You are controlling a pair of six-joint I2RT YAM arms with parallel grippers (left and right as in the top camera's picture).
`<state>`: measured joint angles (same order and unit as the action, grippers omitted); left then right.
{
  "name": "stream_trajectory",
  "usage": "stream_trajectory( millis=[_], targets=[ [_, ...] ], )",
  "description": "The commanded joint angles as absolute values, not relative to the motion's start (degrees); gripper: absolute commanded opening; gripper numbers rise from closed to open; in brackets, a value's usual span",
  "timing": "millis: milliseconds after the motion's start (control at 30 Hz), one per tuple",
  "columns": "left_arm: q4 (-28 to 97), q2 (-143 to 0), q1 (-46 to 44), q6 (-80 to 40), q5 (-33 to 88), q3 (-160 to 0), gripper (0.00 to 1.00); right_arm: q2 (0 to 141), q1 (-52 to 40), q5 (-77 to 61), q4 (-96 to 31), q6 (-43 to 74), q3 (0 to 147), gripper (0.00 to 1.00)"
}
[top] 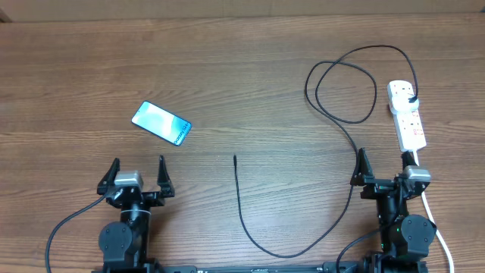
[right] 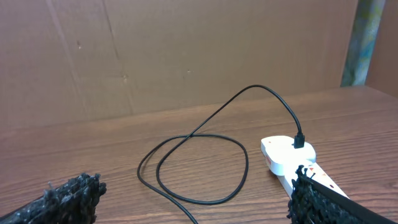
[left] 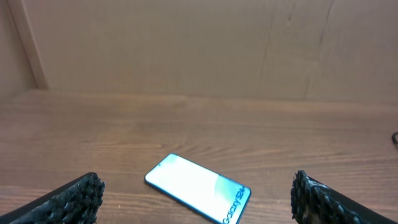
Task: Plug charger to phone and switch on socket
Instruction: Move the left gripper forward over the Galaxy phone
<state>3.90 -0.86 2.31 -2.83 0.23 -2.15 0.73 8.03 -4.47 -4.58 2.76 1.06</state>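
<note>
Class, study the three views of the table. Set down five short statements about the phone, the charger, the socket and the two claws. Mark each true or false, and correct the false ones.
1. The phone lies screen up on the table. True.
2. The small tip of the charger is in the phone. False: the tip lies free on the table, apart from the phone.
3. The charger's black plug sits in the socket. True.
4. The left claw grips the phone. False: it is open and empty, and the phone lies ahead of it.
5. The right claw is open. True.
</note>
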Motion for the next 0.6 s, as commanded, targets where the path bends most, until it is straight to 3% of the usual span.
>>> stream_trajectory(
  millis=[0,567],
  targets=[
    [6.33,-0.38,2.61,-3.42,-0.62,-7.40,1.00,0.16,7.46,-4.10,-4.47,2.83,0.45,1.00],
    [12.08,-20.69,2.61,-6.42,-2.35,-23.22,1.00,0.16,7.46,-4.10,-4.47,2.83,0.45,1.00]
  ],
)
